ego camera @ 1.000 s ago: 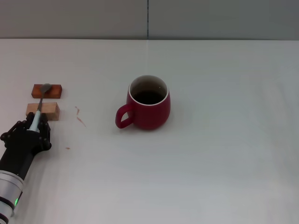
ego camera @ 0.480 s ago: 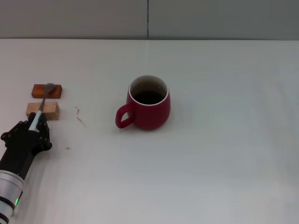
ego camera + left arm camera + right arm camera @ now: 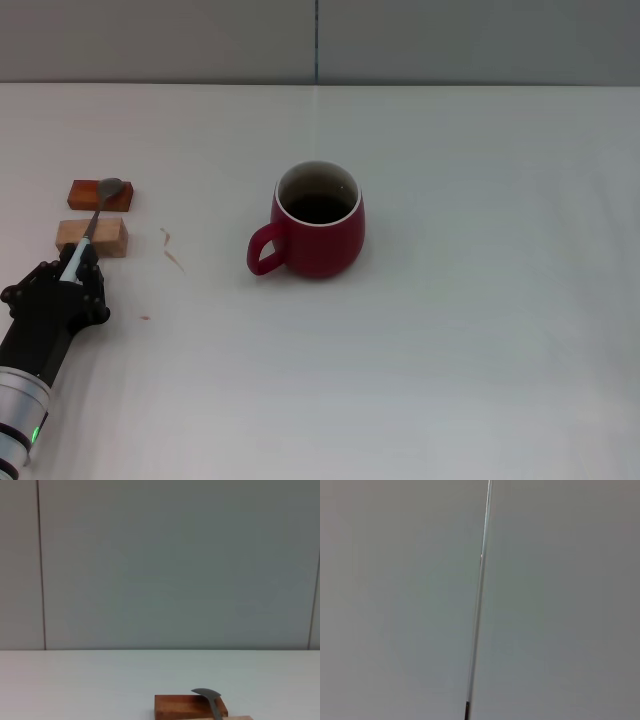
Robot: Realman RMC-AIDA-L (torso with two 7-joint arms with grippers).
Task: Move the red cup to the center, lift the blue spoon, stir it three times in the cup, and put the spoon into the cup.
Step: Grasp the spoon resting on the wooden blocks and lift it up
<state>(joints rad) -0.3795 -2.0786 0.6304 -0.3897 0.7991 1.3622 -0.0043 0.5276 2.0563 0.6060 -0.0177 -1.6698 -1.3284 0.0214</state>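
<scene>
Your left gripper [image 3: 72, 268] sits low at the near left of the white table [image 3: 480, 330], its dark fingers [image 3: 92, 290] clenched around the pale handle end of the blue spoon [image 3: 92, 222]. The spoon runs away from the gripper toward the far side, crossing over the lighter wooden block [image 3: 92, 238] and ending with its grey bowl above the darker, reddish block [image 3: 100, 194]. You cannot tell from the head view whether the spoon touches either block. In the left wrist view the spoon's bowl [image 3: 206, 694] shows just over the top of the reddish block [image 3: 185, 707], with the grey wall behind.

The 2 blocks lie one behind the other at the far left, close together but apart. The red cup [image 3: 318, 222] stands upright near the middle of the table, well to the right of the spoon and blocks, its loop handle pointing left and toward you, its inside dark. A few small reddish marks [image 3: 172, 250] lie on the table between the blocks and the cup.

Your right gripper does not appear in any view; its wrist camera faces only a grey wall panel.
</scene>
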